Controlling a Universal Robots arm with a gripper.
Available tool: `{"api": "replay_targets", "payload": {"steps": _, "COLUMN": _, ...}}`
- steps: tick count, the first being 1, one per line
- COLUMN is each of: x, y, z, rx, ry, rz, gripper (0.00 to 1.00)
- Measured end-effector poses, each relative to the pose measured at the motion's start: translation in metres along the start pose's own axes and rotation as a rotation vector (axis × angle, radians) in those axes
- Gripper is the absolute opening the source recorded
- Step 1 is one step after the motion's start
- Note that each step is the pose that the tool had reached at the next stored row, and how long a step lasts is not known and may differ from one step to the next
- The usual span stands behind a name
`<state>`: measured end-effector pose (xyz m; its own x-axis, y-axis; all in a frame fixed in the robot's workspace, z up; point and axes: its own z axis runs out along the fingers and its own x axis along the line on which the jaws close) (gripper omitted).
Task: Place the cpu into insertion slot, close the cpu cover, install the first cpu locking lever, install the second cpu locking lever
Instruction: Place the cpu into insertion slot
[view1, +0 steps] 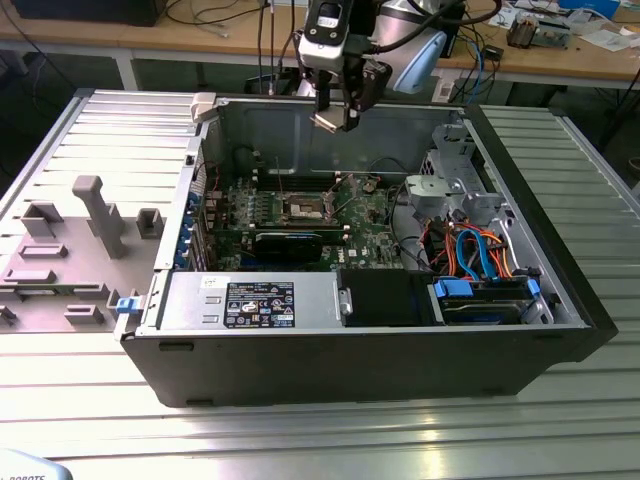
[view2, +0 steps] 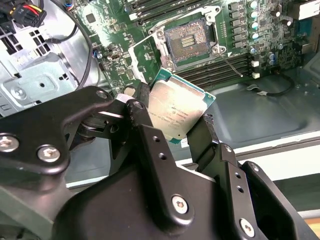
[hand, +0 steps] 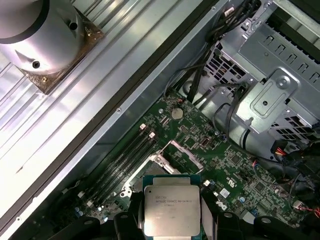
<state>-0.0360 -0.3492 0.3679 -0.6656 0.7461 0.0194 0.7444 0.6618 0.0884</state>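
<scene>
The cpu (view2: 179, 109) is pinched at its edges by the gripper (view1: 337, 112), held in the air above the open computer case (view1: 350, 370). Below, on the motherboard (view2: 107, 37), the insertion slot (view2: 187, 40) lies uncovered, with the cpu cover (view2: 143, 54) swung open beside it.

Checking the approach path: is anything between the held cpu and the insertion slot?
Nothing solid. In the second wrist view the gripper grips the cpu in the air, and the insertion slot lies uncovered beyond it; the exterior view shows only air between.
</scene>
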Motion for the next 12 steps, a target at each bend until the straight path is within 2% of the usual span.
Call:
{"api": "replay_targets", "payload": {"steps": 2, "x": 0.0015, "y": -0.0018, "z": 0.0009, "rx": -0.0006, "ry": -0.0021, "rz": 0.024, "gripper": 0.54}}
{"api": "replay_targets", "payload": {"steps": 12, "x": 0.0023, "y": -0.003, "z": 0.0033, "rx": -0.0029, "ry": -0.0133, "rz": 0.15, "gripper": 0.54}}
